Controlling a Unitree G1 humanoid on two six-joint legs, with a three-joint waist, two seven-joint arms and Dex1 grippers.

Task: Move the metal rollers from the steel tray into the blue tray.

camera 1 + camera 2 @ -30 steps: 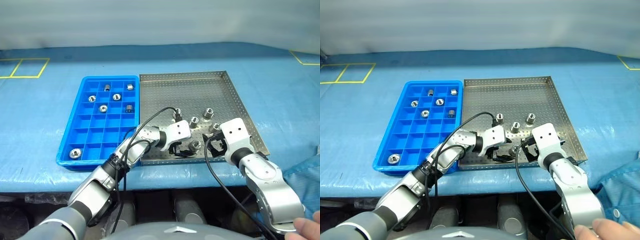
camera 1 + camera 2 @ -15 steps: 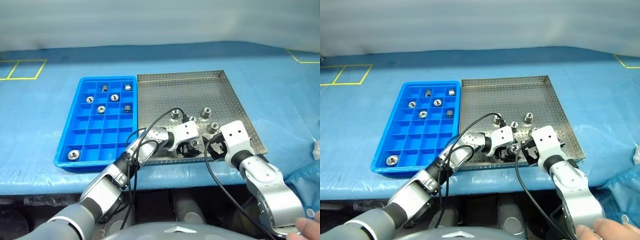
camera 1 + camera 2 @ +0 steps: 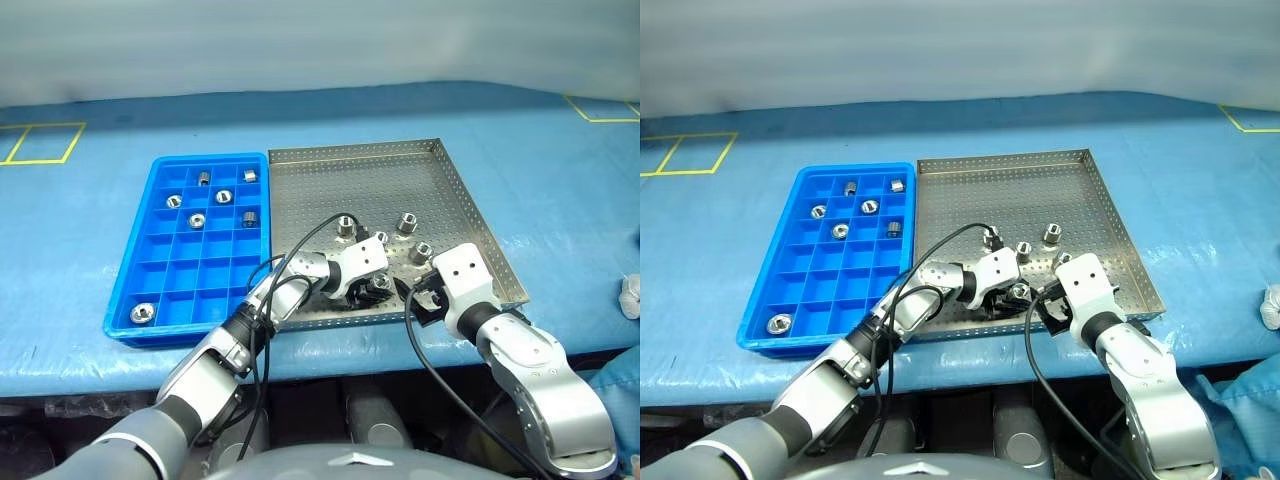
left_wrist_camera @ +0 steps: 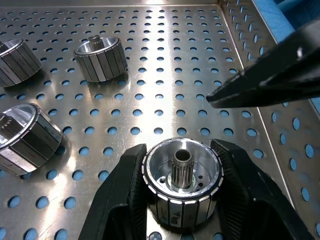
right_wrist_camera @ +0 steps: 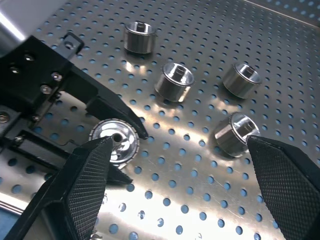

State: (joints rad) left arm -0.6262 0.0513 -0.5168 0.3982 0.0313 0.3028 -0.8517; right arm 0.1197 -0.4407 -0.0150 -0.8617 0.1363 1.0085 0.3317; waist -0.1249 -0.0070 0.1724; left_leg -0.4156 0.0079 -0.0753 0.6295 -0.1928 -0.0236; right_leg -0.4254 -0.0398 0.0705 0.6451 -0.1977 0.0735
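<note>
Low over the steel tray point(image 3: 400, 175), the left gripper point(image 4: 182, 200) is clasping one metal roller point(image 4: 182, 184) between its jaws near the tray's front rim. Just beside it, the right gripper point(image 5: 180, 190) is hovering with jaws spread wide and holding nothing. Four more rollers point(image 5: 175, 81) are sitting on the steel tray behind the grasped one, and seven are lying in the blue tray point(image 3: 165, 270) against the steel tray's left side.

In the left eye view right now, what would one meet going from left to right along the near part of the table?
Blue tray → left gripper, closed around a roller on the steel tray → right gripper, open.
</note>
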